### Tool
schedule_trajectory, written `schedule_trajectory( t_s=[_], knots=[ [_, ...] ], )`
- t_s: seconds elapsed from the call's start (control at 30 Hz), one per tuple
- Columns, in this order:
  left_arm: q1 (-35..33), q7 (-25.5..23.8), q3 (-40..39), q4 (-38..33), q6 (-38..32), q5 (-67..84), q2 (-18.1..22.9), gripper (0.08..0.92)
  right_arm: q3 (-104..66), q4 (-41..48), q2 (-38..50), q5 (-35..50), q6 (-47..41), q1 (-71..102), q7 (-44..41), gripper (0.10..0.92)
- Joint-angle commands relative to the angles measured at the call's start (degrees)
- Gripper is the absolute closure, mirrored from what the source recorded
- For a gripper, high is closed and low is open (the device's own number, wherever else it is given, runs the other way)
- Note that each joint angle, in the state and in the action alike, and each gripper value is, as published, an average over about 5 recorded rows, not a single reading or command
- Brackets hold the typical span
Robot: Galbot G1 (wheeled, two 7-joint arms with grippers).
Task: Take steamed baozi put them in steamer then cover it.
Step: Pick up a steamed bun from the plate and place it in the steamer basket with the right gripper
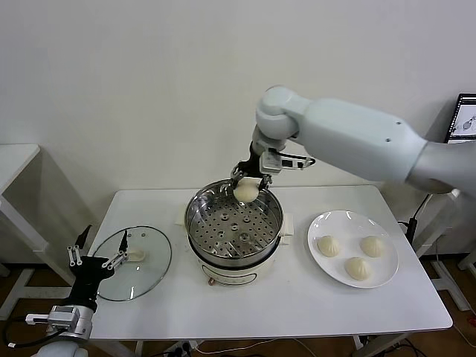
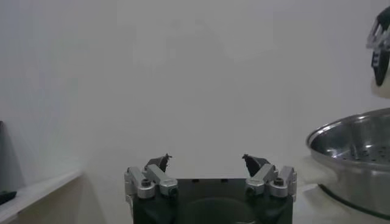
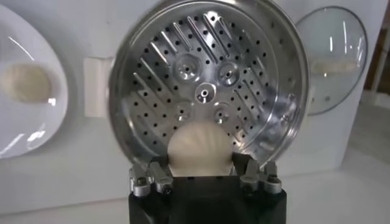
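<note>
My right gripper (image 1: 247, 181) is wide open around a cream-white baozi (image 1: 246, 192) and holds it just above the far rim of the steel steamer (image 1: 195, 223). In the right wrist view the baozi (image 3: 200, 148) sits between the fingers (image 3: 244, 164) over the bare perforated tray (image 3: 152, 79). Three more baozi (image 1: 358, 268) lie on the white plate (image 1: 321, 223) right of the steamer. The glass cover (image 1: 152, 268) lies flat on the table to the steamer's left. My left gripper (image 1: 95, 255) is open and empty, parked off the table's left front corner; it also shows in the left wrist view (image 2: 207, 161).
The white table (image 1: 260, 312) carries everything. A second white table (image 1: 15, 160) stands at the far left. A white wall rises behind. A monitor edge (image 1: 465, 115) shows at the far right.
</note>
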State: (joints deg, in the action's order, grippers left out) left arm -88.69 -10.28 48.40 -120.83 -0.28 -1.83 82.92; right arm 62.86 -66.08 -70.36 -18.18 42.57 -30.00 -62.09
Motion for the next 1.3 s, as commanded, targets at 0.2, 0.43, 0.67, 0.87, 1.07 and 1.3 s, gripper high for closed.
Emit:
schedule_trajectory(
  t_s=[0.2,0.43,0.67,0.87,1.07,1.3],
  knots=[
    [0.0,-0.3,1.4,0.5,-0.1,0.2,-0.1,0.177,-5.2,12.5,-6.1,-8.8,5.4,8.4,2.9,0.305],
    [0.2,-0.5,1.5,1.0,-0.3,0.3,-0.1,0.177,-5.7,15.4,-7.2,-9.9,5.8,9.0,3.4,0.304],
    [0.4,-0.5,1.5,1.2,-0.4,0.4,0.0,0.177,-6.2,17.0,-8.1,-11.0,6.0,9.9,4.1,0.304],
    [0.4,-0.6,1.5,1.0,-0.4,0.4,0.0,0.177,-6.5,17.8,-8.8,-11.4,5.8,10.7,5.3,0.304],
    [0.2,-0.7,1.8,1.1,-0.5,0.5,0.1,0.177,-6.7,18.2,-9.3,-11.5,5.7,10.7,5.5,0.276],
    [0.1,-0.7,2.2,1.2,-0.6,0.4,0.1,0.177,-5.5,15.9,-8.3,-5.7,5.3,8.5,3.4,0.204]
  ],
)
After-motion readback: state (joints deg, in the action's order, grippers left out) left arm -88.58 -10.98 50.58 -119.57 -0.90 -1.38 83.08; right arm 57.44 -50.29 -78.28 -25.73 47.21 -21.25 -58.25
